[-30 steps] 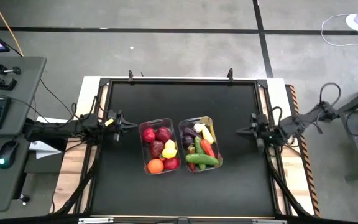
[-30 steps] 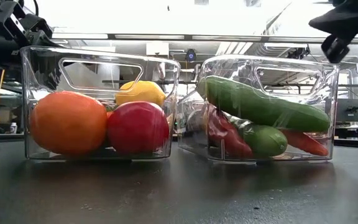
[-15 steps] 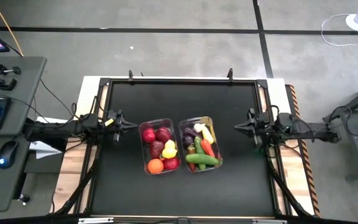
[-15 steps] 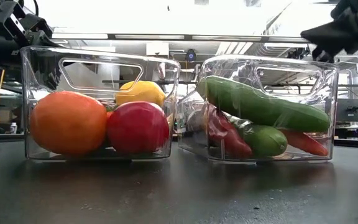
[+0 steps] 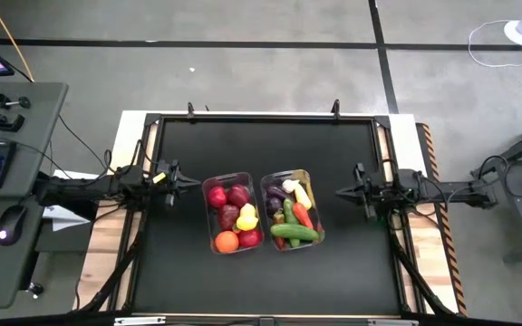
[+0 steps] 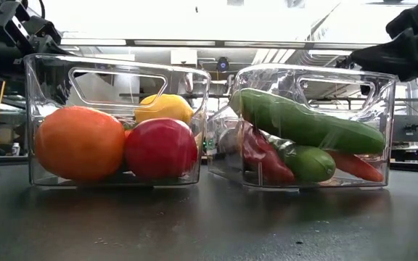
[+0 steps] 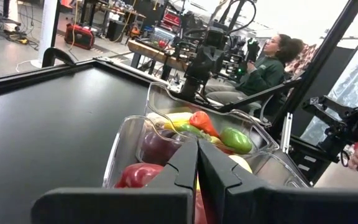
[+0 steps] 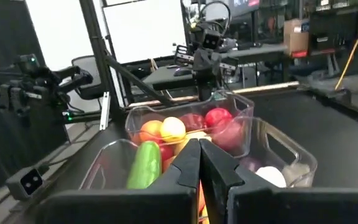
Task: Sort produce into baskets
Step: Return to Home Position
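Two clear plastic bins stand just beside each other near the middle of the black tabletop (image 5: 243, 145), a little toward its near edge. The left bin (image 5: 207, 215) holds round fruit: an orange (image 6: 79, 143), a red apple (image 6: 161, 148) touching it, a yellow lemon (image 6: 164, 108) behind them, and more dark red apples. The right bin (image 5: 264, 217) holds vegetables. A long green cucumber (image 6: 307, 123) lies tilted on top, over a smaller cucumber (image 6: 309, 163), a red chili (image 6: 263, 156) and an orange carrot (image 6: 358, 167).

The left tool (image 5: 185, 184) hangs near the left edge, pointing at the bins. Its fingers (image 7: 185, 165) are pressed together on nothing. The right tool (image 5: 338, 192) hangs near the right edge, facing the bins. Its fingers (image 8: 188, 165) are likewise together and empty.
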